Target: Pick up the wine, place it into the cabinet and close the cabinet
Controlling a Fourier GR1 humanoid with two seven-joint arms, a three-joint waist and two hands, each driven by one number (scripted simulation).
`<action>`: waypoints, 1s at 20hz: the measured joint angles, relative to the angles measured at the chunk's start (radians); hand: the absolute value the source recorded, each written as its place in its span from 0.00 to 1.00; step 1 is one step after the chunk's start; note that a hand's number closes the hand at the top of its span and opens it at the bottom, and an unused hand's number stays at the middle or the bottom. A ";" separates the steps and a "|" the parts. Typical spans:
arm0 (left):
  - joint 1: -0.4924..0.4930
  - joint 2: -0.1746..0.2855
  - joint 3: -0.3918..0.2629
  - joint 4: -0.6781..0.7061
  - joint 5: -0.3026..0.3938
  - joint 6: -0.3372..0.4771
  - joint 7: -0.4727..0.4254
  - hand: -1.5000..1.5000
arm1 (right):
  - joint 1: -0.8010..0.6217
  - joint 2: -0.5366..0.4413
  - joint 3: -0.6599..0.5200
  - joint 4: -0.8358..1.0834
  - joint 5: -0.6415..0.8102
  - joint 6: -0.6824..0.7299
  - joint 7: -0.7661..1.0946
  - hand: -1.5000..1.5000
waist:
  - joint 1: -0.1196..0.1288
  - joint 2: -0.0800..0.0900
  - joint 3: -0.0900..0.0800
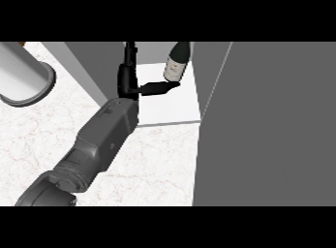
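Note:
The dark wine bottle [176, 62] with a pale label stands on the white shelf [172, 109] inside the open cabinet, close to its right side. My left hand [129, 80] reaches into the cabinet just left of the bottle. Its fingers [130, 52] point straight toward the back, and its thumb [160, 88] sticks out to the right and meets the bottle's base. The hand is open and is not curled round the bottle. My grey left forearm [102, 138] crosses the marble counter from the lower left. The right hand does not show.
A large grey cabinet door [284, 121] fills the right side of the view, standing open. The cabinet's grey left wall [84, 68] rises beside my hand. A white cylinder [20, 72] stands at the far left on the marble counter [27, 140].

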State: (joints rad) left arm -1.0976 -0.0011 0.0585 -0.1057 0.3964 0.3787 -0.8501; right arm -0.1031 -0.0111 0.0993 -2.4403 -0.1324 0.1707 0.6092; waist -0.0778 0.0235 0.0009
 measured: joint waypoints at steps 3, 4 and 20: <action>-0.002 0.000 -0.006 0.003 -0.005 -0.028 0.003 0.00 | -0.012 0.003 0.006 0.001 0.001 -0.012 0.011 0.00 | 0.002 0.001 -0.001; -0.002 -0.001 -0.008 0.003 -0.005 -0.033 0.004 0.00 | -0.016 0.002 0.001 0.000 0.000 -0.015 0.015 0.00 | 0.002 0.000 -0.002; 0.027 -0.002 -0.068 -0.037 0.110 -0.136 -0.013 0.00 | 0.006 0.006 0.018 0.006 -0.001 -0.018 -0.002 0.00 | 0.001 -0.013 -0.002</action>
State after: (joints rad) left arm -1.0705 -0.0028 -0.0096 -0.1431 0.5066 0.2425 -0.8634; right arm -0.0966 -0.0050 0.1172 -2.4340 -0.1331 0.1530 0.6077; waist -0.0770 0.0110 -0.0012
